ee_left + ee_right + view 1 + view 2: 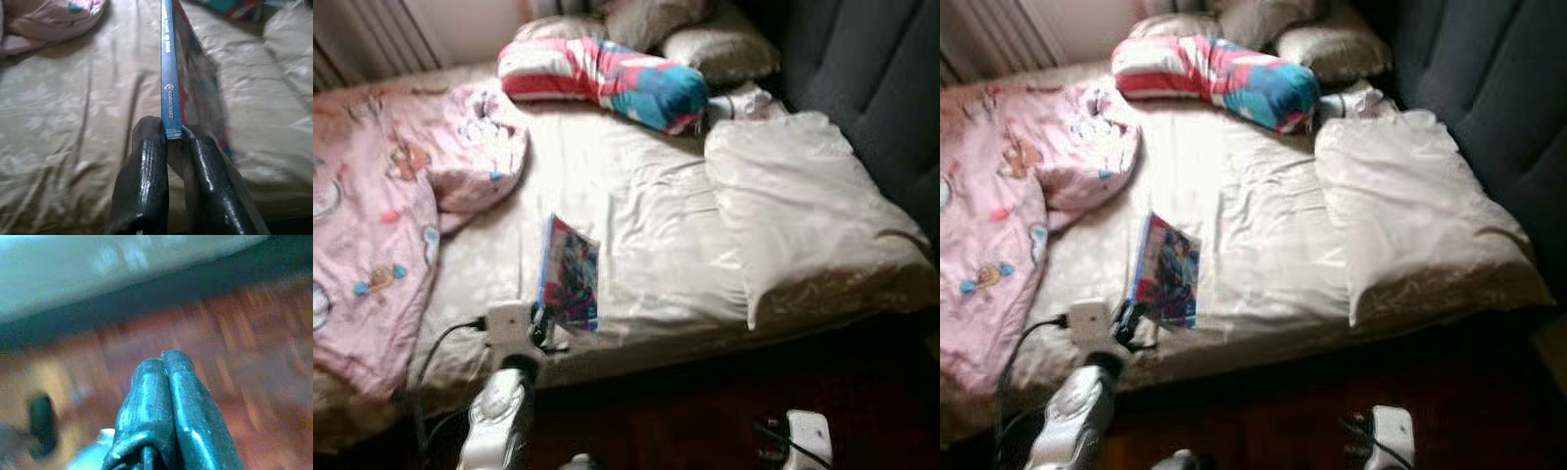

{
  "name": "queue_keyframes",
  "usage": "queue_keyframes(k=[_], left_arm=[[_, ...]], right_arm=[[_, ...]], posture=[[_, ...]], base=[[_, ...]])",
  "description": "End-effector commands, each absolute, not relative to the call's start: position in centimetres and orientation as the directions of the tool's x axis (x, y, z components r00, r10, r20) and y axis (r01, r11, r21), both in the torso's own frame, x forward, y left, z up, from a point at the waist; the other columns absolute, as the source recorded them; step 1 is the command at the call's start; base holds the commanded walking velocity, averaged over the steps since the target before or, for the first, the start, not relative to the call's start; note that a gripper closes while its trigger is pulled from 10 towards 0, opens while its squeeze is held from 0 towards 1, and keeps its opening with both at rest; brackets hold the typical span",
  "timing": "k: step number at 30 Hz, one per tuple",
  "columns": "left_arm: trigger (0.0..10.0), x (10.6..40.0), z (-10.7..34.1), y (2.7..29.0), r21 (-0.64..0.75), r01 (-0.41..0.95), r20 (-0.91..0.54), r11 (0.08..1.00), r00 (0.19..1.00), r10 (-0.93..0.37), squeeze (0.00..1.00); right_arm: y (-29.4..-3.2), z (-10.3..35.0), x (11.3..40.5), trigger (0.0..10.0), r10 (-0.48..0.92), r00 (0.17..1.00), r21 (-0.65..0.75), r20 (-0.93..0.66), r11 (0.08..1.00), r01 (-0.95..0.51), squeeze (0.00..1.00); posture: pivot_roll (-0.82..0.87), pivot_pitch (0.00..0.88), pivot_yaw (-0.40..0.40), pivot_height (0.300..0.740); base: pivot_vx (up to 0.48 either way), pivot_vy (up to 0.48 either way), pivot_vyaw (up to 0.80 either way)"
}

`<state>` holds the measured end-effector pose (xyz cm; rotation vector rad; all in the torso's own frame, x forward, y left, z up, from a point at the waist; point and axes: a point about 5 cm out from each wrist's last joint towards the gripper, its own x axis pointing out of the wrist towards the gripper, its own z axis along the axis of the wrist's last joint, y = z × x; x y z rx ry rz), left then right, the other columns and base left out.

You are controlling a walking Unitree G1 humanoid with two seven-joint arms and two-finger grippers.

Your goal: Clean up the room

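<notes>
Book (571,272) with a blue spine and colourful cover is held tilted in the air over the near side edge of the bed (666,225), gripped at its near lower corner by the left gripper (540,331). Head views: cream sheet covers the mattress; a pink cartoon-print blanket (382,215) lies heaped on the robot's left, well apart from the book. A red, white and blue bolster (607,80) lies across the far end, with beige pillows (720,44) behind it. A large cream pillow (803,211) lies on the right side. Dark floor shows below the bed edge.

Left wrist view: both black fingers (144,181) clamp the book's spine (169,73) end between them; the cover slopes away over the sheet.

Right wrist view: right gripper (164,363) hangs low, fingers pressed together with nothing between them, over blurred reddish-brown floor (254,347), the pale bed edge beyond.
</notes>
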<state>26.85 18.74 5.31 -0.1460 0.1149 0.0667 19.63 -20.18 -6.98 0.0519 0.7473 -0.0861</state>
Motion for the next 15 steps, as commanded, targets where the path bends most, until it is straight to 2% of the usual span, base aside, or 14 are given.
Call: queue_keyframes(k=[1,15], left_arm=[[10.0,27.21,6.05,18.1,-0.154,-0.052,-0.079,0.987,0.996,0.04,0.0],[10.0,27.18,6.03,18.08,-0.156,-0.055,-0.082,0.986,0.996,0.043,0.0]], right_arm=[[-20.92,-8.1,17.28,10.0,-0.08,0.673,0.001,-0.735,0.993,0.119,0.0],[-20.91,-8.11,17.24,10.0,-0.076,0.673,0.0,-0.736,0.994,0.112,0.0]], posture=[[-0.04,0.183,0.042,0.74],[-0.04,0.186,0.038,0.74]], base=[[0.274,0.0,0.0],[0.277,0.0,0.0]])
